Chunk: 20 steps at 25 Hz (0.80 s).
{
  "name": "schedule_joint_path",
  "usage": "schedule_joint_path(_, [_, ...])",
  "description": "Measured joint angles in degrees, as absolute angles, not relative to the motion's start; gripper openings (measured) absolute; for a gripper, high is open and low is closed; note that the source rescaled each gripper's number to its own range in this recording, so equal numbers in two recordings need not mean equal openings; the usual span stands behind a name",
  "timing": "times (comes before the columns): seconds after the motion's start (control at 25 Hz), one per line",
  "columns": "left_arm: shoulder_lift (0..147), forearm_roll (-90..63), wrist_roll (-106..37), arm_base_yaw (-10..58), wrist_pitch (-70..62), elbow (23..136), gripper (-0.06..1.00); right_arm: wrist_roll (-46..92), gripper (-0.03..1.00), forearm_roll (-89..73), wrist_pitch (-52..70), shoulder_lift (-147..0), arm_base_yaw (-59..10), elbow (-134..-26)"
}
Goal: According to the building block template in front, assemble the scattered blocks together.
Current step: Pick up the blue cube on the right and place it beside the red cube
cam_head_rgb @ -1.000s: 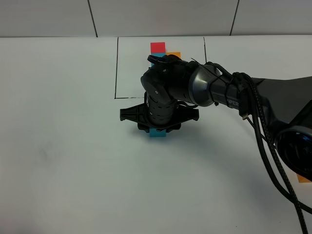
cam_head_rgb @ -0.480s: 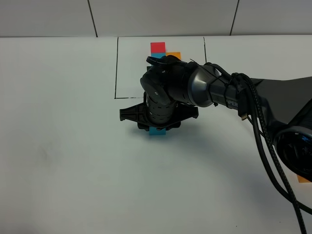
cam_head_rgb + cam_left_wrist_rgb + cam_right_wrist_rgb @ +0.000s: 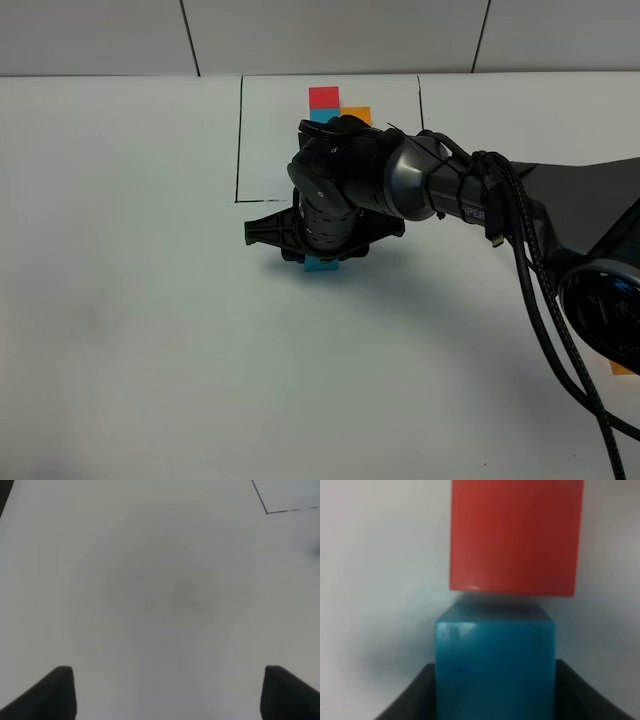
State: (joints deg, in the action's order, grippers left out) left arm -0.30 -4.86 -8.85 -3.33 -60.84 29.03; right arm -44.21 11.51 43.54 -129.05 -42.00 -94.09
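- Leftmost, the left hand [image 3: 169, 692] hangs over the bare white tabletop [image 3: 160, 595]. Its two dark fingertips [image 3: 62, 692] stand wide apart with nothing between them.
- Ahead of that hand, one corner of a thin black drawn rectangle [image 3: 266, 512] shows on the tabletop.
- Toward the middle, the L-shaped template cluster [image 3: 324, 100] of small matte cubes sits at the rectangle's far edge. Red is farthest, cyan-blue is nearer, and orange is on the cyan-blue one's right. The arm covers its near edge.
- Just outside the rectangle's near line, the right hand [image 3: 322, 250] points down at the tabletop.
- That hand is closed narrowly on a loose cyan-blue matte cube [image 3: 495, 665], with a dark finger [image 3: 415, 700] against each side face. From above, only the cube's near edge peeks out.
- I cannot tell whether the held cube rests on the tabletop.
- A loose red matte cube [image 3: 516, 535] lies straight ahead of the cyan-blue one and very close. The blur hides whether they touch.
- Rightward, the black right arm [image 3: 470, 195] and its cables stretch to the edge. A small orange patch [image 3: 622, 367] shows there, too little of it to identify.
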Motion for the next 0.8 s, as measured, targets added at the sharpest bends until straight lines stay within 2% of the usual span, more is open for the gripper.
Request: schedule_joint_path(0.8, [-0.3,-4.9,-8.9,-3.3,-60.8,29.0,0.71,-45.4,0.21,12.1,42.8,-129.2,-42.0,-94.1])
